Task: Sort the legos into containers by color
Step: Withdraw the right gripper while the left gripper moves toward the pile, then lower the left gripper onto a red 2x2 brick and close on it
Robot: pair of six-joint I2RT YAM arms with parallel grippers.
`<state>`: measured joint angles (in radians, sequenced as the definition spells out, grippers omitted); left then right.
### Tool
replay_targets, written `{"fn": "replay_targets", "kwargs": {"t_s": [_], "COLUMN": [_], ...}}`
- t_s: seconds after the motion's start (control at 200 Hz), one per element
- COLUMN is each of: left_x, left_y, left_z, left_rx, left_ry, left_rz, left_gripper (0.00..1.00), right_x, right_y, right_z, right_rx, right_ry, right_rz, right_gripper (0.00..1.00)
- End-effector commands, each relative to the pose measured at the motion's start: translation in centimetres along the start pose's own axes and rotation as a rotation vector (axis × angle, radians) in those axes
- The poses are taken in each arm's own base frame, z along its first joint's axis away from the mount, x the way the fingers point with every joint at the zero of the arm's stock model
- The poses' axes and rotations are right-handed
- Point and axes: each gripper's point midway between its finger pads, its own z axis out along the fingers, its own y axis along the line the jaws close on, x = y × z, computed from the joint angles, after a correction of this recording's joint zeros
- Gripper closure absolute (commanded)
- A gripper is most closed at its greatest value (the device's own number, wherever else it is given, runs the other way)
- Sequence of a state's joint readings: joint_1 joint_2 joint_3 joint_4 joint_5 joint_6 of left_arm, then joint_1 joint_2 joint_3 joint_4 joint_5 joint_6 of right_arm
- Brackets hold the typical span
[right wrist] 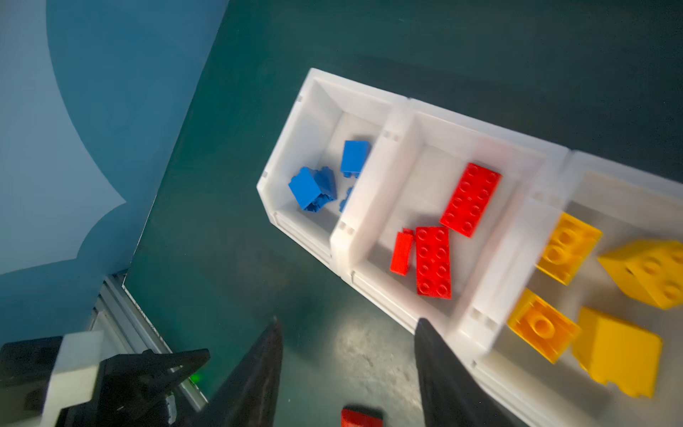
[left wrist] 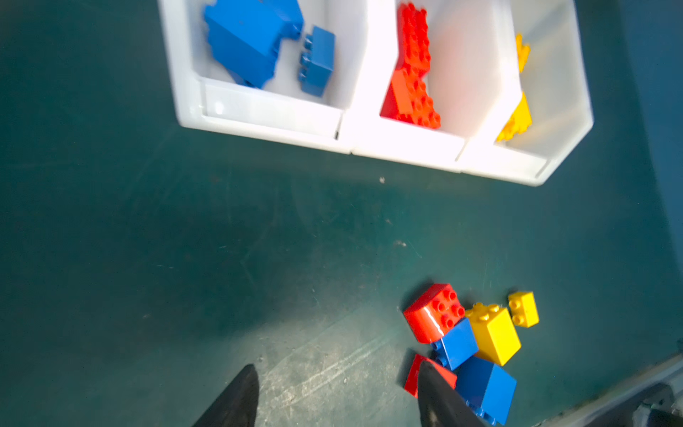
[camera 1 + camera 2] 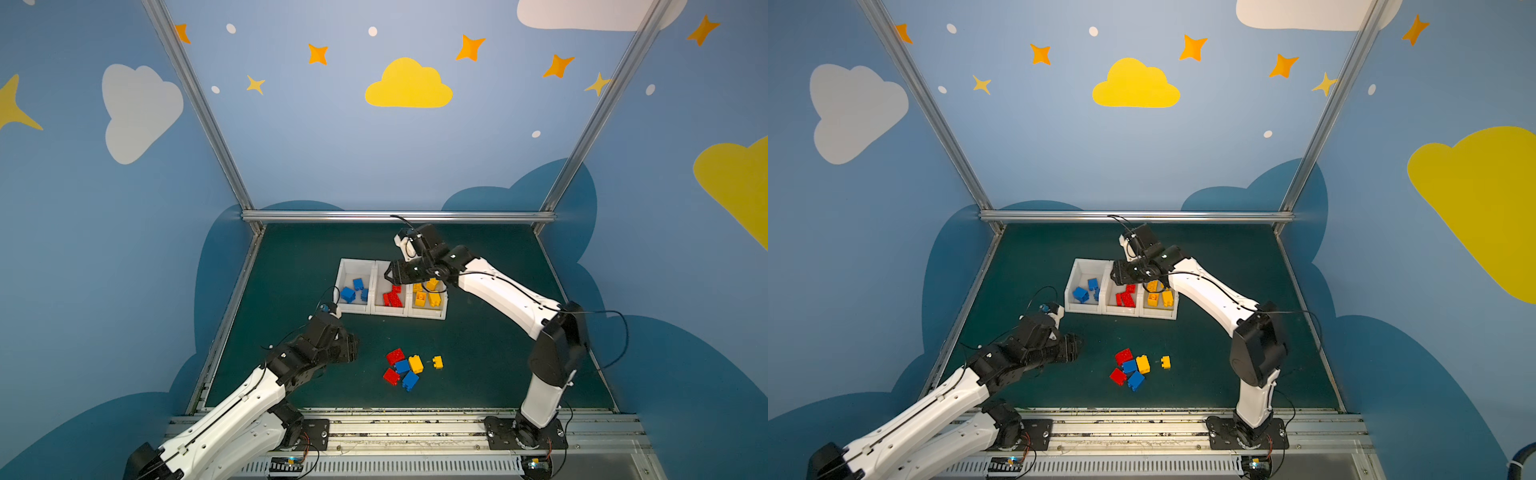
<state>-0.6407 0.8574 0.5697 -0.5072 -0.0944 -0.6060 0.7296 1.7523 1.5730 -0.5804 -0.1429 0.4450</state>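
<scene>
Where the white containers (image 3: 390, 312) stand in a row toward the back of the green tabletop (image 3: 490, 357), count three, joined side by side. Left one: three blue bricks (image 3: 348, 294). Middle: three red bricks (image 1: 433, 261), two long and flat, one small on edge. Right: four yellow bricks (image 1: 621, 351). Nearer the arm bases, loose bricks (image 3: 1129, 366) on the tabletop: six, two of each colour, five bunched close, the small yellow brick (image 3: 1165, 362) just apart.

Right gripper (image 1: 348, 319) hangs above the containers near the middle one, jaws spread, pinching nothing. Left gripper (image 2: 338, 366) hovers just beside the loose bunch, jaws spread, empty.

Both top views: the right arm (image 3: 498, 291) covers part of the red and yellow lots, so counts there are unsure. Right wrist view gives all four yellows and the red studs plainly, but of the loose bunch only a red sliver (image 1: 361, 417) at the frame edge. Left wrist view shows all six loose bricks close up, yet only slivers of yellow in the right container.
</scene>
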Motion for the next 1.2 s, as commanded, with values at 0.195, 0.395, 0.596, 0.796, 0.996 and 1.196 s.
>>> {"fn": "replay_targets", "kwargs": {"t_s": [0.195,0.395,0.596,0.796,0.996,1.196], "left_x": [0.0,1.9,3.5,4.6,5.5,5.4], "left_y": [-5.0,-7.2,-7.9,-8.9,-9.2,-7.9], "left_z": [2.6,5.3,7.7,9.5,10.6,11.3], "left_rx": [0.071,0.098,0.073,0.089,0.087,0.005], "left_ry": [0.096,0.23,0.368,0.437,0.496,0.509], "left_rz": [0.247,0.403,0.541,0.603,0.636,0.647], "left_gripper": [0.31,0.31,0.32,0.33,0.36,0.46], "right_x": [7.1,10.4,11.5,12.3,12.9,13.2], "right_y": [-7.7,-10.8,-12.3,-12.8,-13.1,-13.3], "right_z": [-4.5,-6.7,-8.2,-8.8,-9.0,-8.9], "right_rx": [0.193,0.257,0.297,0.305,0.302,0.307], "right_ry": [0.026,0.003,-0.062,-0.095,-0.111,-0.104], "right_rz": [0.151,0.235,0.275,0.268,0.268,0.276], "right_gripper": [0.42,0.42,0.41,0.41,0.41,0.41]}}
